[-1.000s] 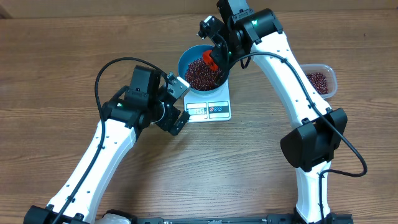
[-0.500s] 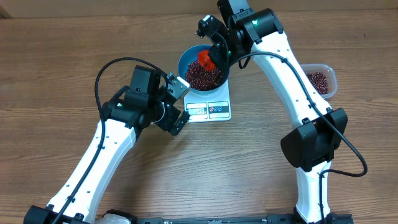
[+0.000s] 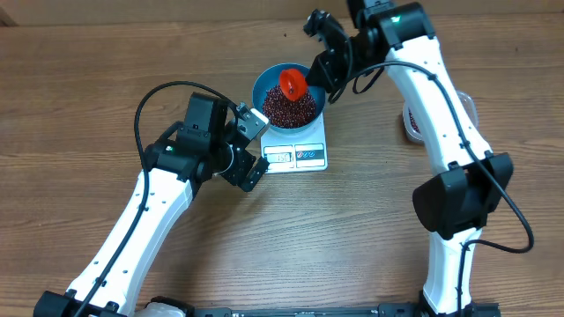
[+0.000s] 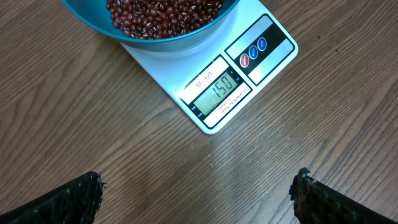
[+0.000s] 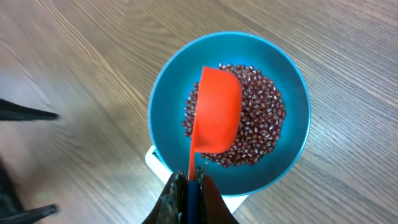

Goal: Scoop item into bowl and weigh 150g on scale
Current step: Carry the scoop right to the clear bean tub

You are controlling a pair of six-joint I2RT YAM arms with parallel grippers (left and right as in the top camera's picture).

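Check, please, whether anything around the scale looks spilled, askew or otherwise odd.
Nothing stands out: the beans all lie inside the blue bowl, which sits on the scale, and no grains show on the table.

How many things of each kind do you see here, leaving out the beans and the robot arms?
blue bowl: 1
white kitchen scale: 1
orange scoop: 1
clear tub, partly hidden: 1
Total: 4
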